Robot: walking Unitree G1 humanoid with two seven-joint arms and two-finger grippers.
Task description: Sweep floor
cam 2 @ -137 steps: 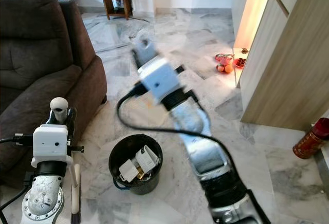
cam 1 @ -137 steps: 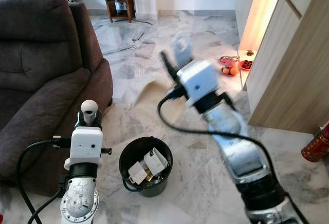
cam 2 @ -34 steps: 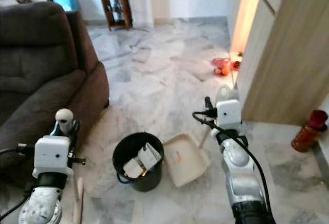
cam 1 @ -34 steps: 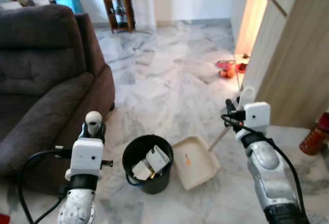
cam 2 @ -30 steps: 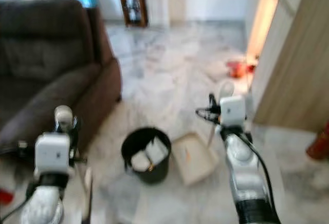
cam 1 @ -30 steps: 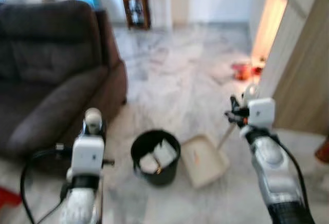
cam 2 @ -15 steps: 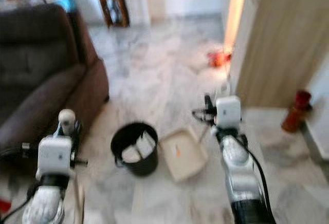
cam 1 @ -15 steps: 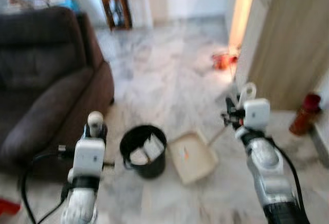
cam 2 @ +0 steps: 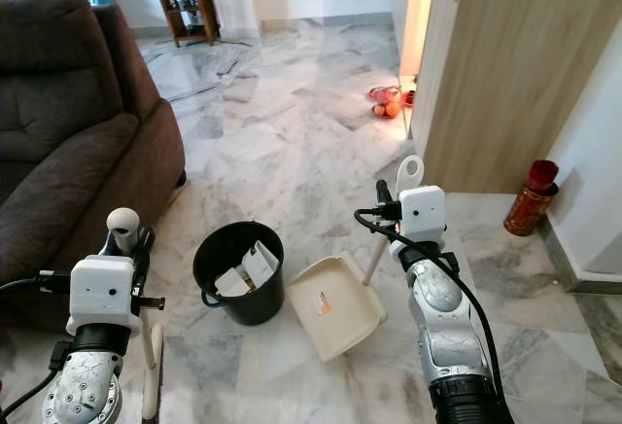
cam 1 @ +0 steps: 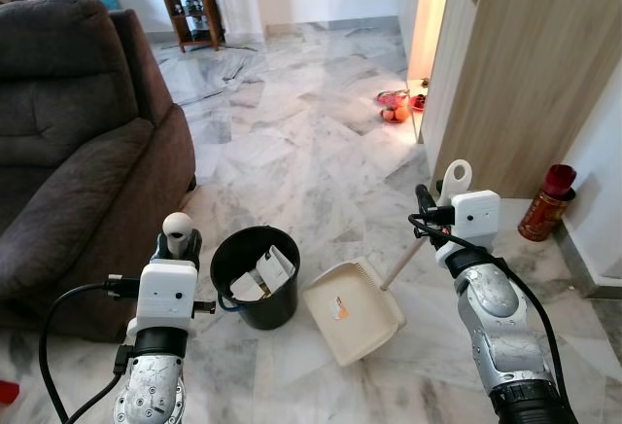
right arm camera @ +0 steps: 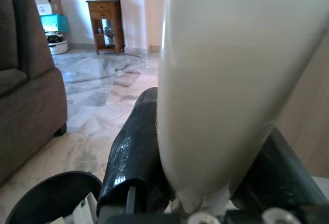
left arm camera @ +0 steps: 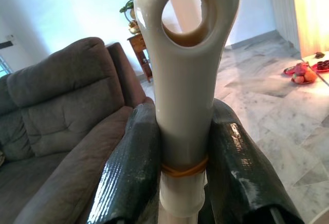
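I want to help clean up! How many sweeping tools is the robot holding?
2. The broom handle is in the left gripper; the dustpan handle is in the right gripper, its pan beside the black bin.

No text, label or number is legible anywhere.

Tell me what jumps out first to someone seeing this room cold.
The cream dustpan lies on the marble floor right beside a black bin with white boxes inside, its long handle clamped in the right pincer. The left pincer is shut on a broom handle in front of the big brown sofa. Further off, a plate of fruit sits on the floor by the wooden cabinet.
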